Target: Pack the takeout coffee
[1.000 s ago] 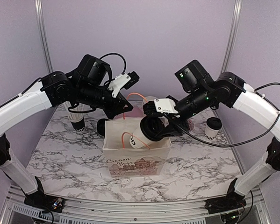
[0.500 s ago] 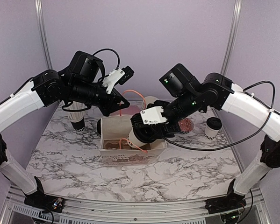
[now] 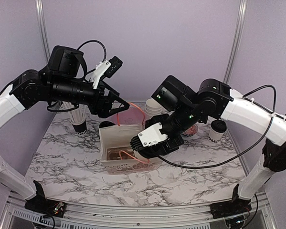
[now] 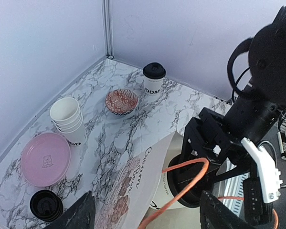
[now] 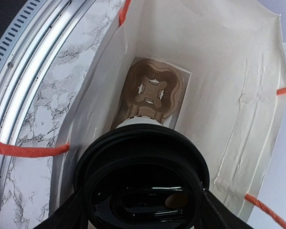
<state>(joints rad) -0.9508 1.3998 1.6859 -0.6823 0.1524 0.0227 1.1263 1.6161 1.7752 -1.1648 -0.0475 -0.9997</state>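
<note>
My right gripper (image 3: 151, 145) is shut on a takeout coffee (image 5: 143, 183), a white cup with a black dome lid. It holds the cup lid-up in the mouth of the white paper bag (image 3: 129, 164). A brown cardboard cup holder (image 5: 152, 93) lies on the bag's floor below it. In the left wrist view the same takeout coffee (image 4: 167, 183) sits behind the bag wall. My left gripper (image 3: 118, 102) hangs open above the bag's back edge, and an orange handle loop (image 4: 190, 179) lies loose between its fingers (image 4: 76, 214). A second takeout coffee (image 3: 217, 130) stands at the right.
Stacked lidless white cups (image 3: 153, 107), a pink plate (image 4: 45, 158) and a patterned bowl (image 4: 122, 101) stand behind the bag. A black cup of straws (image 3: 79, 121) is at the back left. A black lid (image 4: 46, 205) shows near the pink plate.
My left gripper has opened, let go of the orange handle and drawn back up-left. My right arm has swung the cup upright and lowered it into the bag's mouth.
</note>
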